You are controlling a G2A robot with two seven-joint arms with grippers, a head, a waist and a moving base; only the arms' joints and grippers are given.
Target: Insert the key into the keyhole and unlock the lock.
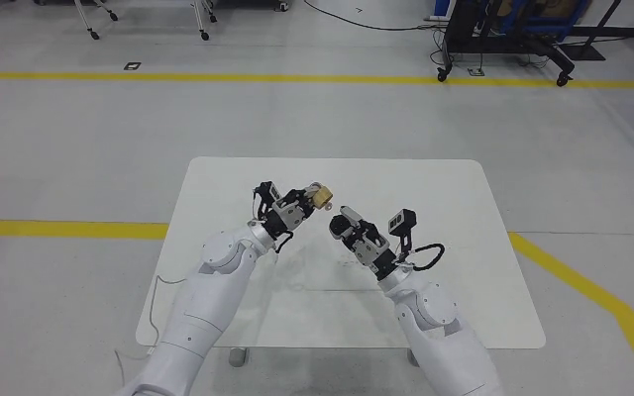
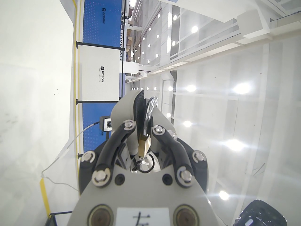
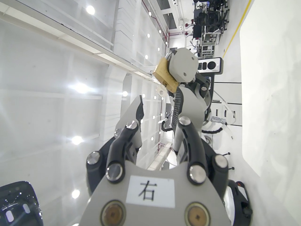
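The room has a pale grey floor (image 1: 99, 148) crossed by yellow lines (image 1: 297, 76), with a dark wheeled frame (image 1: 515, 40) at the far side. A white table (image 1: 466, 297) with rounded corners stands before the robot, and both arms are raised above it.

The left gripper (image 1: 305, 203) pinches the lock (image 1: 322, 196). Its fingers (image 2: 162, 121) are pressed together on the silver shackle (image 2: 150, 109), which lies between the pads near the tips. The brass body (image 3: 164, 75) stands out from the fingertips on the side facing the right gripper (image 1: 342, 224).

The right gripper is near the lock but apart from it. Its fingers (image 3: 185, 104) are spread, with nothing between them, and the lock sits beyond the tips, just past the finger with the ribbed pad.

Seen from the right wrist, the lock's long axis is tilted. The shackle end is tucked against the left gripper's finger and the squared far end of the body slants toward the right gripper.

A small pale disc (image 3: 161, 90) sits just beside that far end, and what it is cannot be told.
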